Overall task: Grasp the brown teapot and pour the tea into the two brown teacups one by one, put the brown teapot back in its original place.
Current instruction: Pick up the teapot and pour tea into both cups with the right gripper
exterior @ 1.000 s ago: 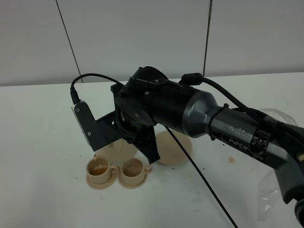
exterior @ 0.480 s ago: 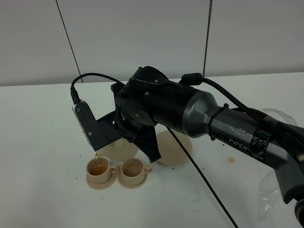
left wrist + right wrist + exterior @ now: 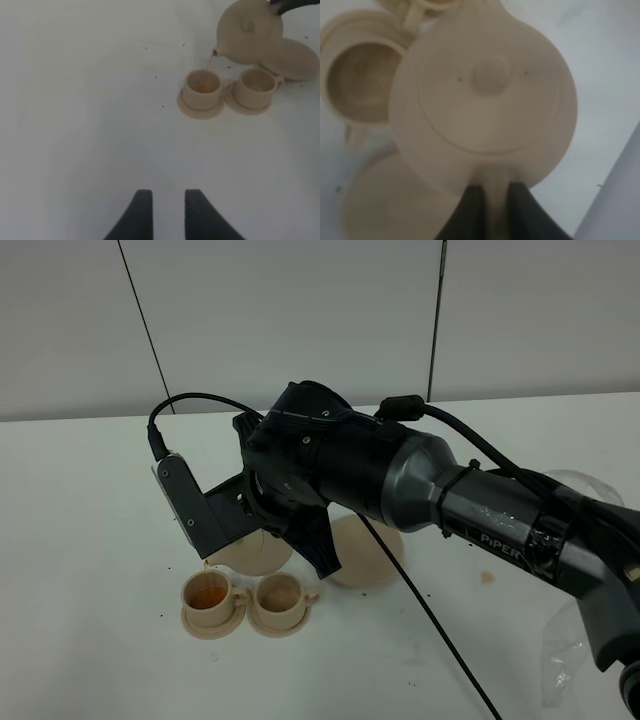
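White table [image 3: 80,540], grey panelled wall [image 3: 300,310] behind.

Right pincer [image 3: 492,194]: I see its two dark fingers [image 3: 470,210] pressed onto the loop handle of the teapot [image 3: 490,100], one on each side, pinching it. The teapot is held off the table, tipped toward its spout, lid on.

In the left wrist view I see a thin stream of tea [image 3: 210,64] running from the spout into the left cup [image 3: 202,86]. From the high camera that cup shows orange-brown liquid inside. The right cup [image 3: 256,85] stands just beside it; I cannot tell whether it holds any tea. Each cup sits on its own small saucer [image 3: 192,107], and the two rims touch or nearly touch.

Big saucer [image 3: 365,558] lies flat on the table just behind the right cup, partly hidden under the arm. The teapot hangs beside it, not resting on it.

Left pincer [image 3: 163,195]: fingers spread a little, nothing between them, hovering over the table well apart from the cups.
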